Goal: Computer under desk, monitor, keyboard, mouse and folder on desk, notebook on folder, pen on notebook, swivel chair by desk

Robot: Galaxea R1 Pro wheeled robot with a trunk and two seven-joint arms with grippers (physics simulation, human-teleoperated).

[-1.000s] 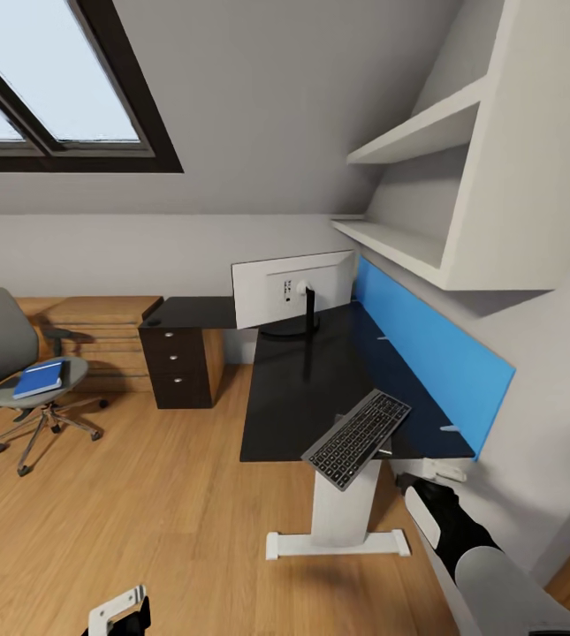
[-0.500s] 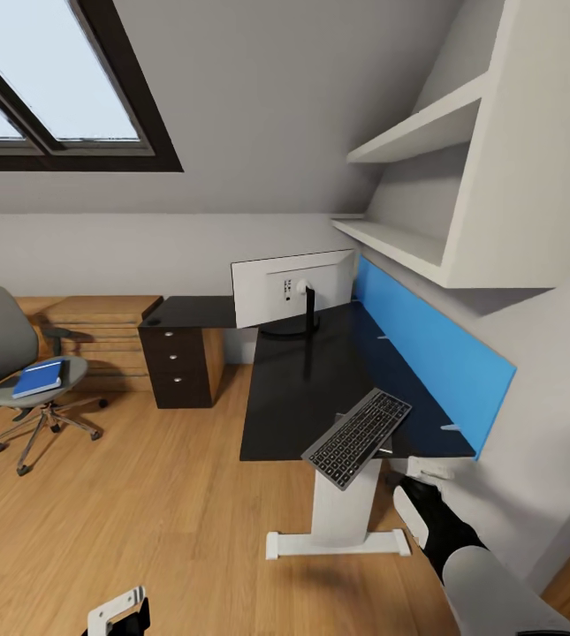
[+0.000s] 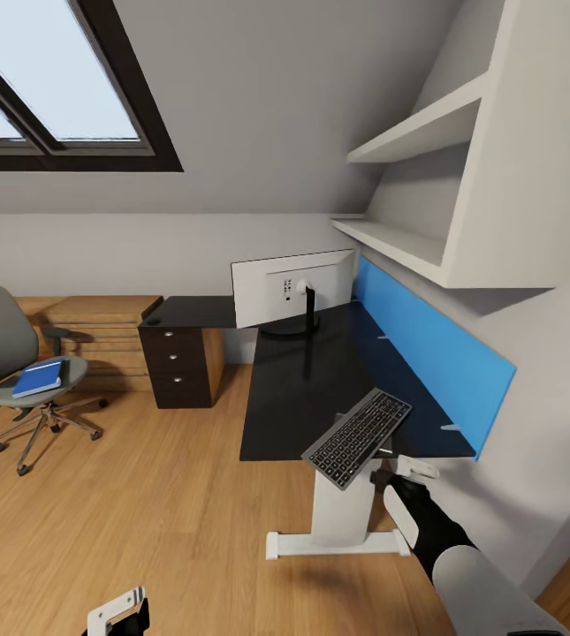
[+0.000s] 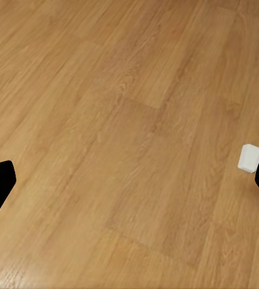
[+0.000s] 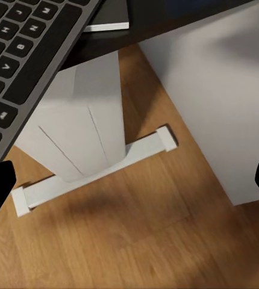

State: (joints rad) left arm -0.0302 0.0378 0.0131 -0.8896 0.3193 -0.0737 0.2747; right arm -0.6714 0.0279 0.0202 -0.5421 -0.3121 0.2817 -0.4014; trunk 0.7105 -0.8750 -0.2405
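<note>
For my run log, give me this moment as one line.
keyboard overhanging desk front edge | right pincer open below it | folder on swivel chair

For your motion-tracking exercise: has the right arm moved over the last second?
Yes. The right arm has shifted left and up the head view, closer to the desk's white leg; the keyboard hasn't moved.

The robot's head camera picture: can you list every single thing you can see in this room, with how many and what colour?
desk: one, black top, white legs, blue back panel, by the wall
monitor: one, white back, on the desk
keyboard: one, dark grey, overhanging the desk's front edge
swivel chair: one, grey, far left
folder: one, blue, on the chair seat
drawer cabinet: one, black, under the desk's far end
wooden chest: one, light wood, behind the chair
shelves: two, white, on the wall
skylight: one, dark frame
left pincer: black, open, over the floor
right pincer: black, open, below the keyboard
</note>
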